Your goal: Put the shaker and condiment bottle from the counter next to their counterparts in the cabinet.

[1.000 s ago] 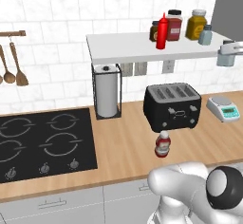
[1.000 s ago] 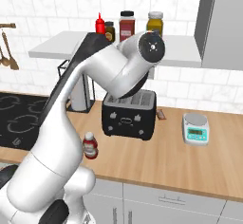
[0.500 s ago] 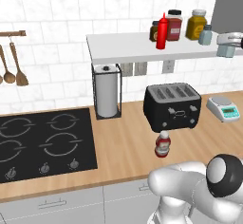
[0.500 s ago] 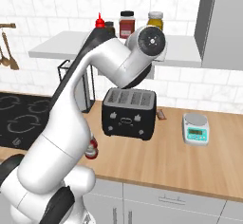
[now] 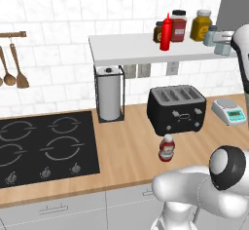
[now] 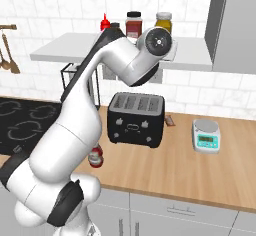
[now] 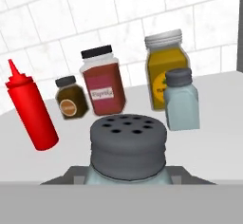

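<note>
Over the cabinet (image 5: 146,53), claw (image 5: 224,44) clenched around the shaker (image 7: 128,147).

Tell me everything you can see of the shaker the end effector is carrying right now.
The shaker is small, with a pale blue-grey translucent body and a round grey cap pierced by a ring of small holes. It stands upright, close under the hand camera, gripped by the shut end effector at the right end of the white shelf. Whether its base touches the shelf is hidden. Its twin shaker stands just beyond it, in front of the yellow jar, apart from it.
</note>
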You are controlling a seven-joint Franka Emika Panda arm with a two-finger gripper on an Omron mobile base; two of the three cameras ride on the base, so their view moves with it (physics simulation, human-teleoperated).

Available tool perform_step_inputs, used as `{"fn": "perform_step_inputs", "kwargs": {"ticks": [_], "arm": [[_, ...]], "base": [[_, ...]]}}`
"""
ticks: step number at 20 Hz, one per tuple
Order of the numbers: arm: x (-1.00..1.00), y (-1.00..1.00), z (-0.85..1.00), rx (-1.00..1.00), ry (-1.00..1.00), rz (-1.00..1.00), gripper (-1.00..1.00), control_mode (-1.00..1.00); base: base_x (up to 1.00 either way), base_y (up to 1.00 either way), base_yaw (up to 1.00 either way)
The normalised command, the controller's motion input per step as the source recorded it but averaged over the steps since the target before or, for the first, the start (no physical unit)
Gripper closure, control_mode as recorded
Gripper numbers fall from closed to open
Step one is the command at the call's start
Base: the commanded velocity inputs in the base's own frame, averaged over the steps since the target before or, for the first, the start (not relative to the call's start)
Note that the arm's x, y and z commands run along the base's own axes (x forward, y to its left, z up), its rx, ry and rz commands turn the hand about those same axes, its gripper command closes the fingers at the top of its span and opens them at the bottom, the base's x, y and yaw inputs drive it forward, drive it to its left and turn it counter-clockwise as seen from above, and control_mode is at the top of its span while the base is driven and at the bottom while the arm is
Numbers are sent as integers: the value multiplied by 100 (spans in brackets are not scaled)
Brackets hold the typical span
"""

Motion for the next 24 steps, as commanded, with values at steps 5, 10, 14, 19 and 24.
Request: {"fn": "perform_step_inputs", "kwargs": {"ticks": [5, 10, 14, 19, 24], "arm": [[25, -12, 0, 0, 0, 0, 100, -100], [38, -6, -1, 0, 0, 0, 100, -100], [32, 4, -3, 0, -1, -3, 100, -100], [43, 0, -17, -1, -9, 0, 100, -100], [48, -3, -18, -3, -12, 0, 100, -100]], "base": [[0, 0, 0], [0, 0, 0], [0, 0, 0], [0, 0, 0], [0, 0, 0]]}}
